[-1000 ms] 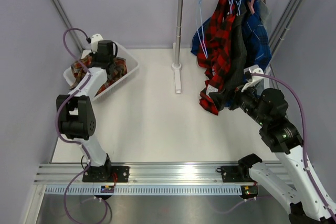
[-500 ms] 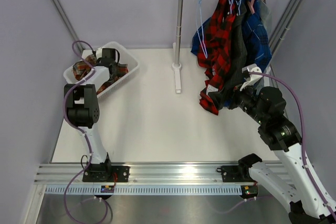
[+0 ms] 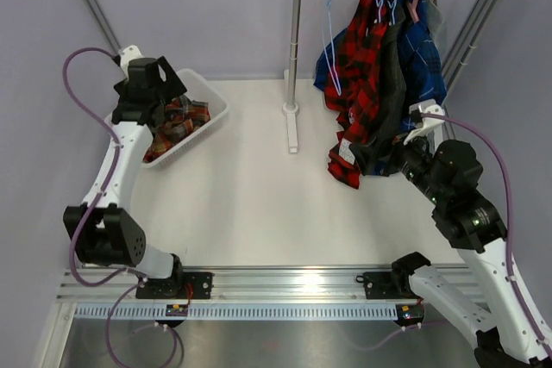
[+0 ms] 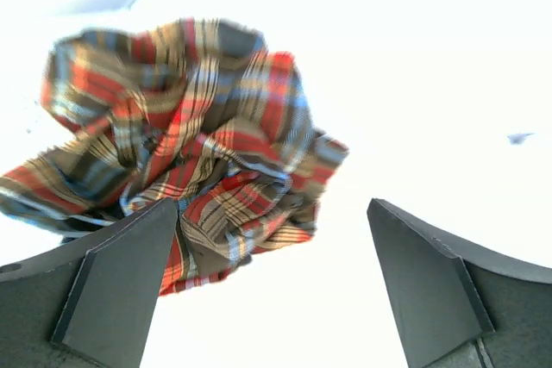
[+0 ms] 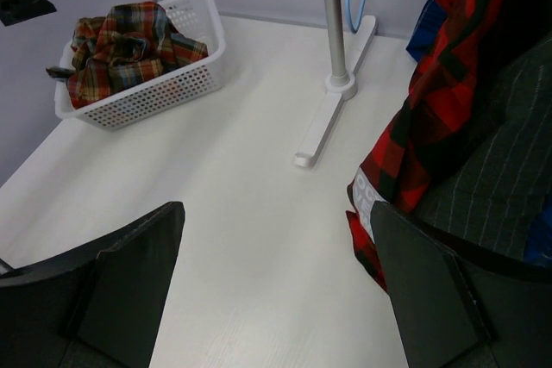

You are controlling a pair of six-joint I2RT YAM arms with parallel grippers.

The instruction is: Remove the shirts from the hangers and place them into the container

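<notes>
We see the left gripper (image 4: pixel 272 213), wide and empty, above the brown plaid shirt (image 4: pixel 190 127) in the container (image 3: pixel 211 92), far left. The right gripper (image 5: pixel 276 208), equally wide, sits beside the hanging red-and-black shirt (image 3: pixel 362 84)

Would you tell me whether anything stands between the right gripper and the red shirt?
Nothing visible does. The open right gripper is close to the red shirt, near its lower hem, with no other thing between them.
</notes>
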